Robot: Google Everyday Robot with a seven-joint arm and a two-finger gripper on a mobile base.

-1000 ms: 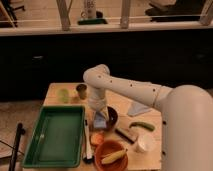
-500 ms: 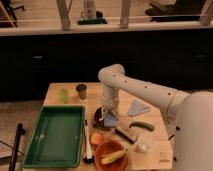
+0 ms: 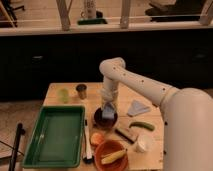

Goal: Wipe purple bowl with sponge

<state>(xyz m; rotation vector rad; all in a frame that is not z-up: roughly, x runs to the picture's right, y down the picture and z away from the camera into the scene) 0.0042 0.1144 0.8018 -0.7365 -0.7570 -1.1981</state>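
The purple bowl [image 3: 105, 119] is small, dark and glossy, and sits in the middle of the wooden table [image 3: 145, 97]. My gripper [image 3: 108, 106] hangs straight down over the bowl from the white arm. It is shut on the sponge [image 3: 108, 110], a small pale-blue pad, which reaches down into the bowl's back half. The sponge covers part of the bowl's inside.
A green tray [image 3: 56, 135] lies at the left. An orange bowl [image 3: 111, 154] with a yellow thing stands at the front. A brown block [image 3: 126, 134], a green pod [image 3: 141, 125], a folded pale cloth [image 3: 137, 107], a white cup [image 3: 143, 145], a green cup [image 3: 63, 95] and a dark cup [image 3: 81, 90] stand around.
The arm has swung to the right and the gripper with the sponge has moved across from beside the bowl to over it.
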